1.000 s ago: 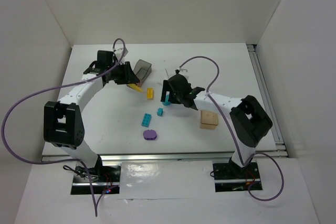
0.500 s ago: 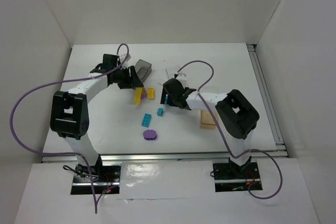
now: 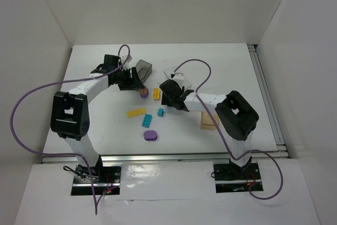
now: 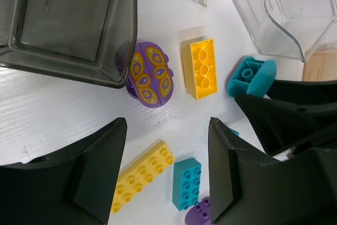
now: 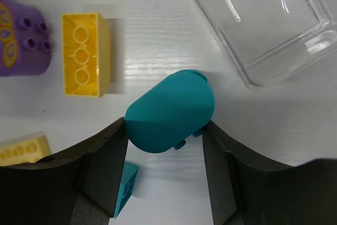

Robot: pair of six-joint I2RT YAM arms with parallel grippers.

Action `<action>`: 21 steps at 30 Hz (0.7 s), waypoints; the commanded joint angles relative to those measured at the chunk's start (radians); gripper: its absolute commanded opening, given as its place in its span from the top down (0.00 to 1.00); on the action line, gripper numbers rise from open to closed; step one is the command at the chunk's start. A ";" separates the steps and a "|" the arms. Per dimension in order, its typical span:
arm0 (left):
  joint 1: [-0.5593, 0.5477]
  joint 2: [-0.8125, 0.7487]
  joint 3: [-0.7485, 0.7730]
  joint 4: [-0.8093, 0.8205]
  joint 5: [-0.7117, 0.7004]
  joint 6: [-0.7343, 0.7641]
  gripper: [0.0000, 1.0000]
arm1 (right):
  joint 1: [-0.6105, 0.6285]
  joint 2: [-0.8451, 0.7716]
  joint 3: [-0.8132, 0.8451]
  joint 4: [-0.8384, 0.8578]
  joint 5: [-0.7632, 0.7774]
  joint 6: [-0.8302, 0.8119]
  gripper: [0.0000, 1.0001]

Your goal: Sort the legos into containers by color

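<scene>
Bricks lie on the desk (image 4: 52, 114) between the spread, empty fingers of the left tool (image 4: 167, 130): a long yellow brick (image 4: 142, 183) and a teal brick (image 4: 187, 183). Beyond its tips sit a purple oval piece (image 4: 151, 75), right against the dark grey bin (image 4: 63, 19), and a short yellow brick (image 4: 202, 69). The right tool (image 5: 166, 125) grips a teal rounded brick (image 5: 171, 109); the clear bin (image 5: 279, 19) stands ahead to its right.

no readable txt, no labels, brands, nos. or signs anywhere in view
</scene>
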 commanded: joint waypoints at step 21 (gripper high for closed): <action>-0.004 -0.160 0.037 -0.051 -0.024 -0.014 0.46 | -0.120 -0.483 -0.151 -0.063 0.083 -0.112 0.73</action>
